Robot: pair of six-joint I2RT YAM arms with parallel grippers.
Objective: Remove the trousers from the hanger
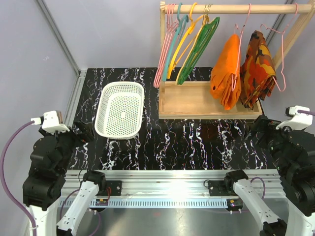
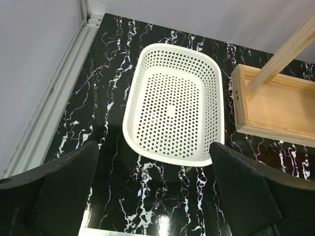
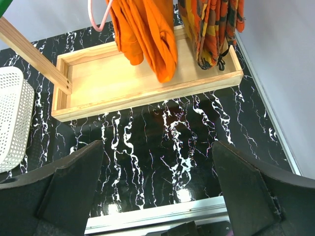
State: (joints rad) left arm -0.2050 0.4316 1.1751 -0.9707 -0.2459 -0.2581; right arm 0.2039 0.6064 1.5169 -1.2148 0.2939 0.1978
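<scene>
Trousers (image 1: 225, 71) draped over hanger (image 1: 240, 39), which is hooked on rail (image 1: 231, 8) along far edge, right of centre; their own weight holds them there. Left gripper (image 2: 153, 147) and right gripper (image 3: 157, 145) sit at near corners, jaws wide apart and holding nothing, likely readied for a grab.

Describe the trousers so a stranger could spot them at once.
On the table stands a wooden rack. Two garments hang near its right end. The trousers are the left one, plain orange; the camouflage garment beside them is patterned.
</scene>
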